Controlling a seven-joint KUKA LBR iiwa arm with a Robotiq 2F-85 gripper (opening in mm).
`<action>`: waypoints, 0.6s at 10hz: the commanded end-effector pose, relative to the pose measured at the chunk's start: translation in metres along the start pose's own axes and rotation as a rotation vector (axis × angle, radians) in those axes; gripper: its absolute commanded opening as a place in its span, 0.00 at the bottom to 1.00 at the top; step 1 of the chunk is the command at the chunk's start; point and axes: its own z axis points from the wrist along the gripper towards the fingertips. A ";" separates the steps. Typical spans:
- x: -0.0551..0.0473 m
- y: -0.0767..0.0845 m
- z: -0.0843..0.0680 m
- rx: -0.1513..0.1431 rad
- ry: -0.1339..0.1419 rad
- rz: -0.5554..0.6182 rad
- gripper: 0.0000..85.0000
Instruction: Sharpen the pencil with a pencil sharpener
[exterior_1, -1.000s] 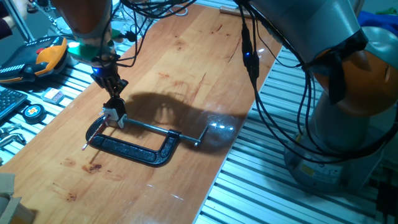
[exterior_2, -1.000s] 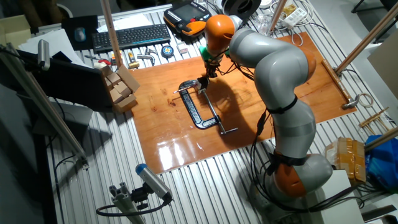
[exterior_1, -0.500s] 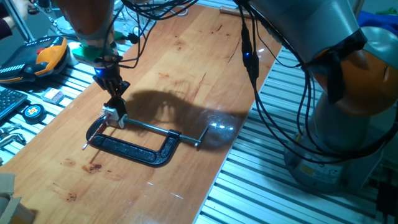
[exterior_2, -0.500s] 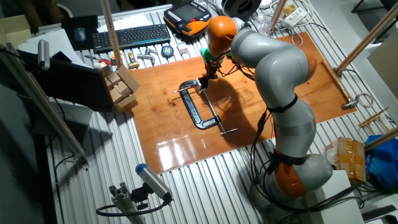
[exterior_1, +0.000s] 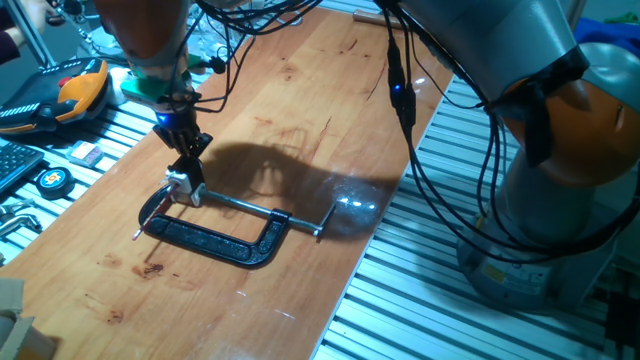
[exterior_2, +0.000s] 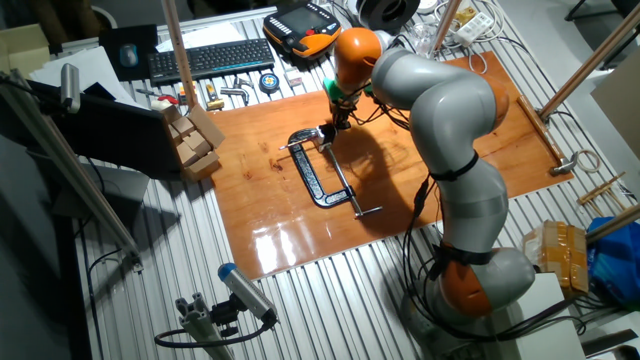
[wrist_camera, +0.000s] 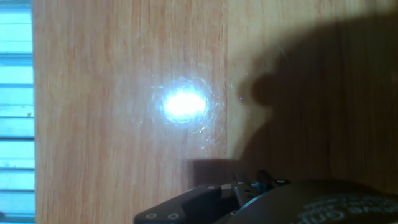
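The gripper (exterior_1: 186, 165) is closed on the pencil sharpener (exterior_1: 181, 187), held in the black clamp (exterior_1: 215, 240) on the wooden table (exterior_1: 300, 90).

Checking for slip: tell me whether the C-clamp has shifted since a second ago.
No. The C-clamp lies at the same spot against the wooden board's grain marks.

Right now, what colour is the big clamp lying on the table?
Black, with a silver screw rod. The C-clamp shows best in the fixed view nearest it.
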 end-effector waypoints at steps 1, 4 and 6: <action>0.000 -0.002 0.002 0.008 0.001 -0.001 0.00; 0.001 -0.007 0.007 0.019 0.009 0.009 0.00; 0.001 -0.007 0.006 0.036 0.013 0.012 0.00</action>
